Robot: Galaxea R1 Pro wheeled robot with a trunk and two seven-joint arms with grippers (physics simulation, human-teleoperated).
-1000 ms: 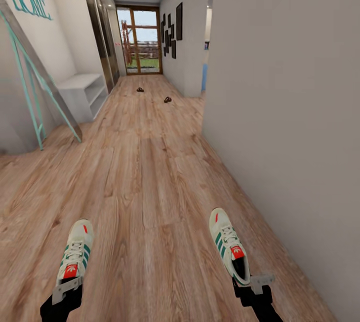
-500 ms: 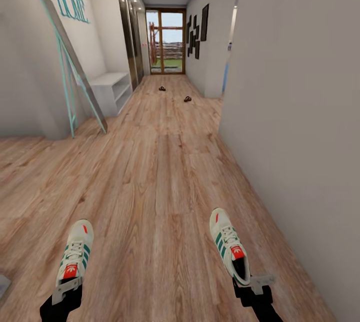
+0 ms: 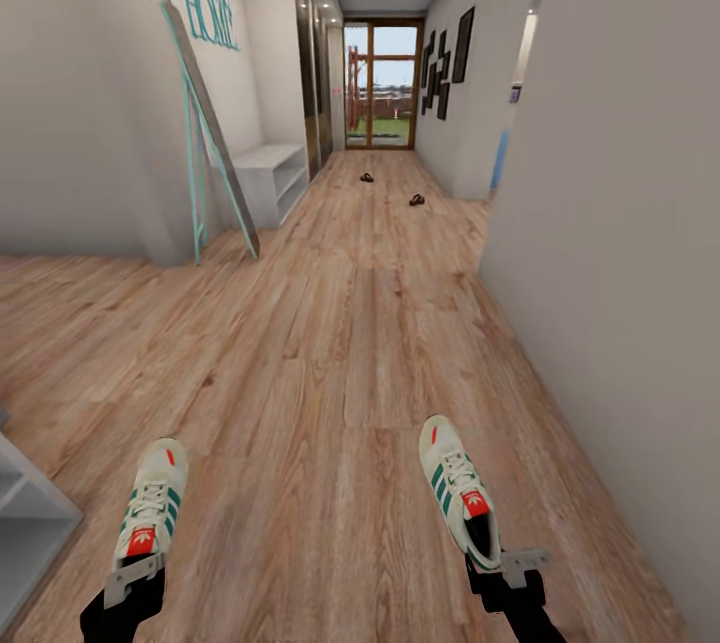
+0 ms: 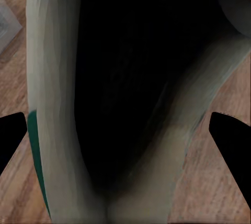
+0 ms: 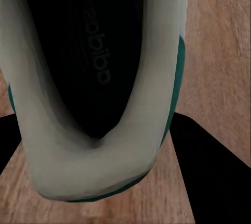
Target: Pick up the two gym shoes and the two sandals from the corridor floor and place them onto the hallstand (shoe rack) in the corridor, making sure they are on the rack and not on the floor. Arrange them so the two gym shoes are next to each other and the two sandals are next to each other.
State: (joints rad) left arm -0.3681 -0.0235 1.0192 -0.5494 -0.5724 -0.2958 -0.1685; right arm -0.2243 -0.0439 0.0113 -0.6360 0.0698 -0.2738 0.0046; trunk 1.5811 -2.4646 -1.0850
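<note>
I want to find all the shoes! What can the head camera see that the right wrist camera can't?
Head view alone: the two sandals far down the corridor floor, the left gripper holding the left gym shoe, and a grey shelf corner. Right wrist view alone: the dark inside of the right gym shoe with printed lettering. Both share that shoe, held at its heel by the right gripper, and the wood floor.

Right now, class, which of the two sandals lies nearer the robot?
The right-hand sandal, lying on the corridor floor close to the right wall corner. The other sandal sits farther down towards the glass door.
</note>
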